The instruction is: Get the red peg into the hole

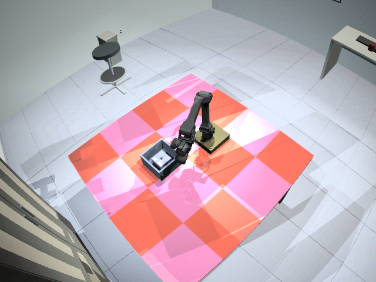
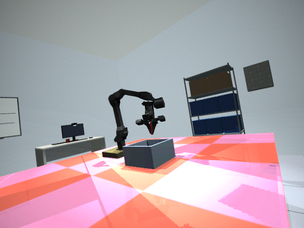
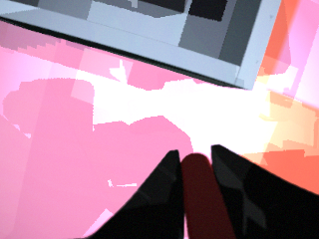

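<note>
Peg (image 2: 151,128) (image 3: 203,199) — red, round-ended, gripped — square-cornered box (image 1: 151,167) (image 2: 138,156) (image 3: 209,70)

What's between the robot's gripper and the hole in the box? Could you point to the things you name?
The red peg (image 2: 151,128) (image 3: 201,199), pinched in the gripper (image 2: 151,132) (image 3: 194,156), shows in the exterior and wrist views.

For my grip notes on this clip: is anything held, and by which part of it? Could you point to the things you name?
The red peg (image 2: 151,128) (image 3: 201,199), pinched along its side in the pincer (image 2: 151,132) (image 3: 194,156); which end is gripped cannot be told.

1. A table (image 1: 182,222) (image 2: 137,211) (image 3: 60,199) has a glossy top chequered in pink and orange-red.
2. An open blue-grey box (image 1: 151,170) (image 2: 137,157) (image 3: 199,60) sits directly on it.
3. In the exterior view, the arm's olive base plate (image 1: 224,137) (image 2: 111,154) lies on it, left of the box and farther back.
</note>
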### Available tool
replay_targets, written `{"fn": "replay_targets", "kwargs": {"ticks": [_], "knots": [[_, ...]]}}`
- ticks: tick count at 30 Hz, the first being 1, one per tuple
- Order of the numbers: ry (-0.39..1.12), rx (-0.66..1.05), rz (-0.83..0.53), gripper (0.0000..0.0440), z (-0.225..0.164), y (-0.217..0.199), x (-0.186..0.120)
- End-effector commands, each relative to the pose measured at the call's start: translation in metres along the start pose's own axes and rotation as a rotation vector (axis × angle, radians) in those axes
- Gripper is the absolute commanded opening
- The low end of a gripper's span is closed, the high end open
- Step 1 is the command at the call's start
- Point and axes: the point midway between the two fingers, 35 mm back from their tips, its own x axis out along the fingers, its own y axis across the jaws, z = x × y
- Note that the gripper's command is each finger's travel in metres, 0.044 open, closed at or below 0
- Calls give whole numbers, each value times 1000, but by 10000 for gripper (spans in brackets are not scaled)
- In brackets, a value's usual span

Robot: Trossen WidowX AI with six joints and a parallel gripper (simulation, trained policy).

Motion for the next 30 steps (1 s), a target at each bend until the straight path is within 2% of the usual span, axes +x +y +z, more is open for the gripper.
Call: {"fn": "replay_targets", "kwargs": {"ticks": [1, 16, 30], "knots": [[-20, 33, 6, 0, 16, 4, 1], [-75, 121, 5, 0, 89, 11, 24], [-46, 64, 3, 2, 134, 9, 63]]}}
